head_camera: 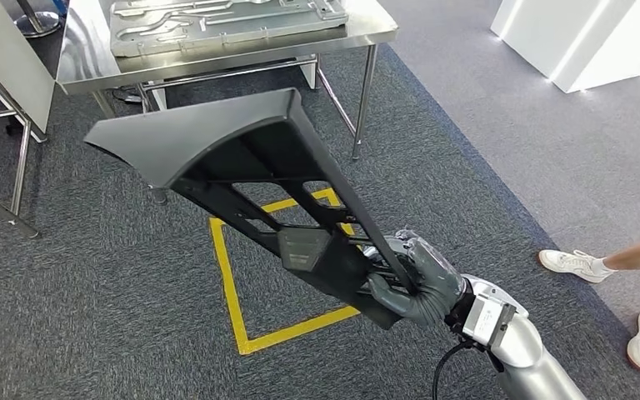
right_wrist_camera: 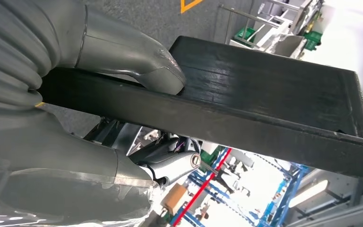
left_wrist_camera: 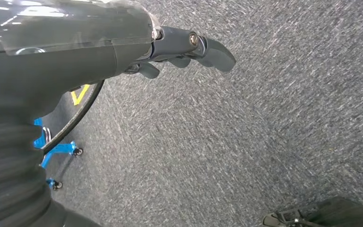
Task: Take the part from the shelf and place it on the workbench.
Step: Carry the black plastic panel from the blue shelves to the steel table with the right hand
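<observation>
Right hand [head_camera: 421, 282] grips black part [head_camera: 242, 158] by narrow end w/ long overhang, so it may twist loose or clip tabletop [head_camera: 217, 60] edge; left hand [left_wrist_camera: 189, 49] holds nothing, fingers loosely bent.

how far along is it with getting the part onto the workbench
Done: the black part is off the shelf, gripped at its narrow end by the right hand. In hand: it is carried above the carpet, over the yellow floor marking. Left: setting it on the steel workbench ahead. The left hand holds nothing.
</observation>
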You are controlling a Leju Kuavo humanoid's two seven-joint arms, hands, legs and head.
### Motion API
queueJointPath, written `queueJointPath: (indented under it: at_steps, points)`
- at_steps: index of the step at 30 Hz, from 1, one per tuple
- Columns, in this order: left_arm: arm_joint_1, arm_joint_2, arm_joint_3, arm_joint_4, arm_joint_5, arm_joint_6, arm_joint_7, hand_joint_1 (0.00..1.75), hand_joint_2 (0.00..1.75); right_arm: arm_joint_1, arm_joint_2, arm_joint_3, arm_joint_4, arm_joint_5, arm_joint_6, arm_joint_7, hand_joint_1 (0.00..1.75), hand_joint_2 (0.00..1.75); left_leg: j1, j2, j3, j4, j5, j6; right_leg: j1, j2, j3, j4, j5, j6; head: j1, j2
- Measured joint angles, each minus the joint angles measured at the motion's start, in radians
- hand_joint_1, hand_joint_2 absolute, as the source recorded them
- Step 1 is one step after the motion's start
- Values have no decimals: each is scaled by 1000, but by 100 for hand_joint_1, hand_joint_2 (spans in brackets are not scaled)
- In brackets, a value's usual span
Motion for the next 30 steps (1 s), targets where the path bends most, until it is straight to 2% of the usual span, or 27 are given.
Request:
queueJointPath:
  at_steps: [2,5,6,9,10,11,12,13,15,16,17,18,19,20,21,22,24,26,27,29,30]
  points:
    - [3,0,3,0,2,0,-2,0,175,0,0,0,7,0,2,-1,175,175,-3,-3,10,1,-9,1,0,0,-48,53,13,-1,0,0]
    - [5,-1,4,0,2,0,-3,0,175,-1,0,0,11,0,2,-1,175,175,-3,-6,17,1,-14,0,1,0,-50,36,43,-3,0,0]
    - [5,-1,4,0,2,0,-4,0,175,-3,0,0,11,0,2,-1,175,175,-4,-7,23,1,-18,0,1,0,-34,-7,72,-6,0,0]
    - [1,-4,5,0,-3,1,-4,0,175,-16,3,-2,14,-7,4,-1,175,175,-6,-12,47,-5,-49,-23,14,1,50,-205,145,-30,0,0]
    - [-1,-5,6,0,-5,2,-4,0,175,-19,4,-3,13,-10,5,-1,175,175,-7,-11,54,-6,-59,-32,14,2,67,-234,140,-38,0,0]
    - [-2,-5,6,-1,-5,2,-4,0,175,-20,4,-3,13,-12,6,-1,175,175,-7,-9,55,4,-66,-38,12,3,77,-239,134,-43,0,0]
    - [-3,-4,6,-1,-5,3,-4,0,175,-22,4,-3,12,-13,7,-1,175,175,-7,-6,45,34,-79,-43,9,3,89,-245,129,-48,0,0]
    - [-4,-4,7,-2,-5,3,-4,0,175,-23,4,-4,12,-15,8,-1,175,175,-6,-4,20,86,-99,-47,7,2,103,-249,122,-53,0,0]
    - [-3,-4,8,-2,-5,3,-4,0,175,-26,4,-3,12,-15,10,-1,175,175,-4,-3,-69,228,-137,-53,9,-1,125,-251,102,-59,0,0]
    - [0,-3,9,-2,-5,3,-4,0,175,-26,4,-3,13,-15,10,0,175,175,-4,-2,-110,279,-138,-55,10,-1,138,-251,90,-59,0,0]
    - [2,-3,10,-2,-6,3,-3,0,175,-26,3,-3,13,-16,11,0,175,175,-4,-2,-137,295,-116,-56,10,0,153,-251,78,-59,0,0]
    - [5,-3,10,-2,-6,3,-3,0,175,-26,3,-3,13,-16,11,1,175,175,-4,-2,-145,270,-73,-56,11,1,170,-251,65,-58,0,0]
    - [7,-3,11,-2,-7,2,-2,0,175,-26,3,-3,14,-16,11,2,175,175,-4,-2,-137,209,-14,-53,11,2,190,-251,50,-57,0,0]
    - [9,-3,11,-2,-8,2,-2,0,175,-26,3,-3,14,-17,11,3,175,175,-5,-2,-122,148,32,-48,10,2,208,-253,36,-54,0,0]
    - [10,-3,11,-2,-8,2,-2,0,175,-26,3,-3,14,-17,10,4,175,175,-8,-1,-103,95,60,-43,11,3,222,-255,24,-50,0,0]
    - [11,-2,11,-2,-8,2,-2,0,175,-25,3,-4,14,-17,10,4,175,175,-12,1,-86,58,62,-35,10,4,232,-259,14,-44,0,0]
    - [10,-2,11,-2,-8,2,-2,0,175,-23,4,-5,13,-18,8,4,175,175,-19,2,-59,28,30,-19,10,5,247,-260,9,-31,0,0]
    - [8,-1,12,-2,-7,2,-3,0,175,-24,5,-6,12,-18,8,4,175,175,-15,-2,-24,5,8,-5,8,6,237,-214,28,-20,0,0]
    - [6,-1,12,-2,-7,2,-4,0,175,-26,6,-7,12,-18,8,3,175,175,-12,-3,-3,-3,-2,0,7,7,207,-162,42,-15,0,0]
    - [4,-3,12,-2,-6,2,-5,0,175,-29,7,-8,12,-19,9,3,175,175,-7,-4,41,-15,-25,5,5,8,110,-31,50,-9,1,0]
    - [5,-4,12,-2,-6,2,-6,0,175,-29,7,-9,13,-19,10,2,175,175,-5,-6,61,-19,-40,4,3,8,54,20,29,-7,1,0]
